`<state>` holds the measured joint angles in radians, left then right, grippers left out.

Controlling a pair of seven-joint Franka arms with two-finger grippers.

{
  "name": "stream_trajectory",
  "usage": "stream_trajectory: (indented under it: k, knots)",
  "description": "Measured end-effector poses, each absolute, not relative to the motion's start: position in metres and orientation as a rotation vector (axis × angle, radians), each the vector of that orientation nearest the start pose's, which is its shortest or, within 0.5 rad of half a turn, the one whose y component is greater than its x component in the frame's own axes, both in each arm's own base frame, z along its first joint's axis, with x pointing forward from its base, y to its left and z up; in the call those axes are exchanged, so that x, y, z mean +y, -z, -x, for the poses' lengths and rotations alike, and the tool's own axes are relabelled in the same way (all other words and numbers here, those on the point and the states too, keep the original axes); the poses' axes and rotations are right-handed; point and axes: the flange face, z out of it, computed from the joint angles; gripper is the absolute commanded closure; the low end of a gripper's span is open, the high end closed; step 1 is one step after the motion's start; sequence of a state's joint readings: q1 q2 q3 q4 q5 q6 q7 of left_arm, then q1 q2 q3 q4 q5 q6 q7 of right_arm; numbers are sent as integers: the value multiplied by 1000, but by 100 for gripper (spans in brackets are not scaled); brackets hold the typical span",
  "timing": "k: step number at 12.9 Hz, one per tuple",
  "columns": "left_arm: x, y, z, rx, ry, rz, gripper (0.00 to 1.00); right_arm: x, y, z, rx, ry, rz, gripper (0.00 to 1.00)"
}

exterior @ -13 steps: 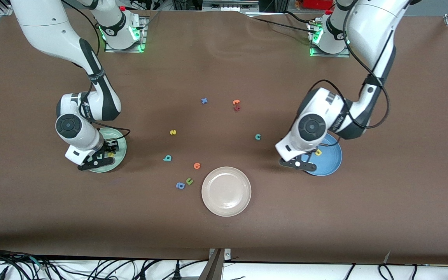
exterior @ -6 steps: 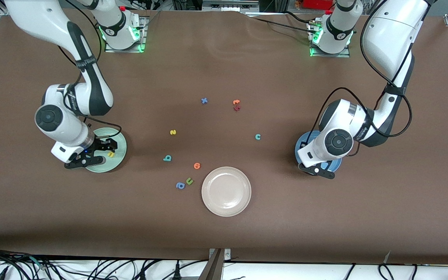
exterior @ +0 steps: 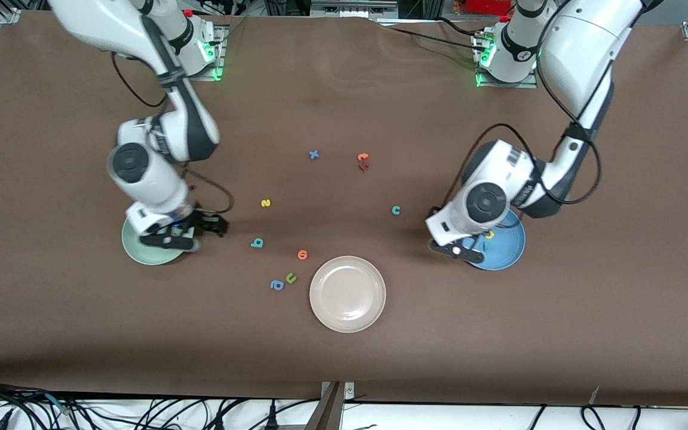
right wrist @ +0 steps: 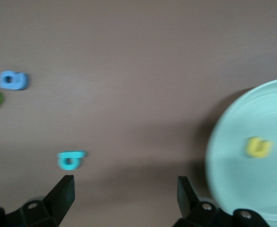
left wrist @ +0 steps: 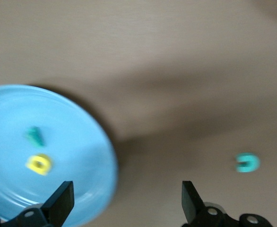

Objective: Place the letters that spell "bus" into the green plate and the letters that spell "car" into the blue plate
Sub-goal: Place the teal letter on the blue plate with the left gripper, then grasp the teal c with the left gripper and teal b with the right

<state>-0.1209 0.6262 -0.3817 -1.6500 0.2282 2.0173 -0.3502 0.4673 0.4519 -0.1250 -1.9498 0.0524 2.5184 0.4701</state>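
Sorting status: three letters placed.
Green plate [exterior: 141, 251]: yellow "u" [right wrist: 258, 147] inside.
Blue plate [exterior: 508, 242]: yellow "a" [left wrist: 38, 163] and thin teal "r" [left wrist: 34, 136] inside.
Left on the bench [exterior: 344, 370], among others: teal "b" [exterior: 257, 243], yellow "s" [exterior: 266, 203], teal "c" [exterior: 396, 210].
Right hand [exterior: 192, 230]: empty, fingers apart, over the green plate's edge.
Left hand [exterior: 460, 245]: empty, fingers apart, over the blue plate's edge.

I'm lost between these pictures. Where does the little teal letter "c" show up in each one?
Front view: the teal "c" lies apart from the blue plate, toward the left arm's end.
Left wrist view: the teal "c" lies apart from the blue plate, outside its rim.
Right wrist view: not in it; the teal letter there is a different one.
Shared landmark: the blue plate, seen in the front and left wrist views.
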Motion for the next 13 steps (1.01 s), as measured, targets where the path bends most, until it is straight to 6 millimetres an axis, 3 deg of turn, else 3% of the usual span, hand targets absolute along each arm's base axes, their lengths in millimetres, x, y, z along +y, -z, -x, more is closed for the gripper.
stream_trajectory:
  k: [2, 6, 9, 13]
  knots:
    - [-322, -251, -575, 274, -316, 3057, 2, 246, -237, -586, 288, 212, 3082, 11]
    - [-372, -217, -547, 181, -310, 3079, 16, 244, -212, -600, 371, 297, 3049, 15]
    - [-393, -189, -534, 154, -314, 3102, 30, 246, -195, -606, 451, 335, 2995, 16]
    - [-395, -181, -532, 149, -318, 3105, 41, 269, -192, -610, 497, 326, 2941, 16]
